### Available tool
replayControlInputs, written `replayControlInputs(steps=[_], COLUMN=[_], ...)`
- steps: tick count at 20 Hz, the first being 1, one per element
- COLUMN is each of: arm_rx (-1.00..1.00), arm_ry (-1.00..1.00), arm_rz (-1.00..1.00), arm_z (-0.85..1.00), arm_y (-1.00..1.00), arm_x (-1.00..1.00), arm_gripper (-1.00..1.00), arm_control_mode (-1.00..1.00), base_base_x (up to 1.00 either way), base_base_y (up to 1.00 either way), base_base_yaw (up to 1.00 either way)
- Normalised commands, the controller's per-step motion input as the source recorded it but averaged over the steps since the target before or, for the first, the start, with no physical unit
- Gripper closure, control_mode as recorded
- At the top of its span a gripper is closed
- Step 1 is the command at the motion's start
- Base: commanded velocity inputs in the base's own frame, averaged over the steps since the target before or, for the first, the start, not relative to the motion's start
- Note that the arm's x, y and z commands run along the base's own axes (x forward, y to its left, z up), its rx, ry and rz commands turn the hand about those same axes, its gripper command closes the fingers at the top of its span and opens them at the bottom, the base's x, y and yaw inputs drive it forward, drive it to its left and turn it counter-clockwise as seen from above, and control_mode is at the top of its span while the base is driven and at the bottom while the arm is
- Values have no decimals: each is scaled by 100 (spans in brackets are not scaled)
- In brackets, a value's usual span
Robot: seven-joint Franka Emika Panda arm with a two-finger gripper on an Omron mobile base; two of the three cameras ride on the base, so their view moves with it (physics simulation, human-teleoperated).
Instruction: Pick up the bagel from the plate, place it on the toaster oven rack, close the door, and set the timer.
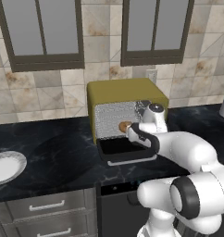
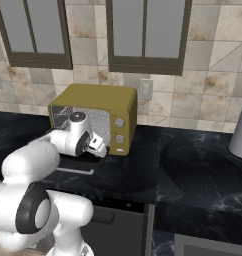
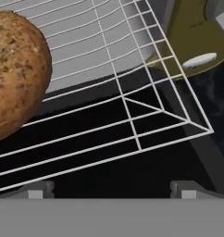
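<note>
The toaster oven (image 1: 125, 92) stands at the back edge of the dark counter (image 1: 53, 148), against the tiled wall. Its door (image 1: 125, 149) is folded down flat toward the front edge of the counter, so the shiny cavity is open.

The bagel (image 1: 124, 126) lies on the toaster oven rack (image 3: 132, 92), near the middle of the cavity as the left base view shows it. In the hand view the bagel (image 3: 16, 74) is large at the left side and it rests on the wires of the rack, near the rack's front edge. The front corner of the rack reaches out over the dark glass of the door (image 3: 146, 171).

The gripper (image 3: 109, 190) is just in front of the oven opening, above the lowered door. Its fingers (image 3: 185, 190) are spread wide apart and they grasp nothing; the bagel is apart from them. In the right base view the white arm covers most of the oven front, and the pale knobs (image 2: 119, 131) are seen at the right side of it.

The plate (image 1: 5, 166) sits at the left end of the counter, near the front edge and well apart from the oven. There is no food on it.
</note>
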Motion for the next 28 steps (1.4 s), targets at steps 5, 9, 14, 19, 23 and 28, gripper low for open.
replayControlInputs(steps=[5,9,14,19,23,28], arm_rx=[-1,0,0,0,-1,-4], arm_ry=[-1,-6,-9,-8,-8,-10], arm_rz=[0,0,0,0,0,6], arm_z=[-2,2,12,8,26,77], arm_y=[0,0,0,0,0,0], arm_x=[30,29,39,32,-18,-96], arm_gripper=[-100,-100,-100,-100,-100,-100], arm_control_mode=[-100,-100,-100,-100,-100,-100], base_base_x=[0,0,0,0,0,0], base_base_y=[0,0,0,0,0,0], base_base_yaw=[0,0,0,0,0,0])
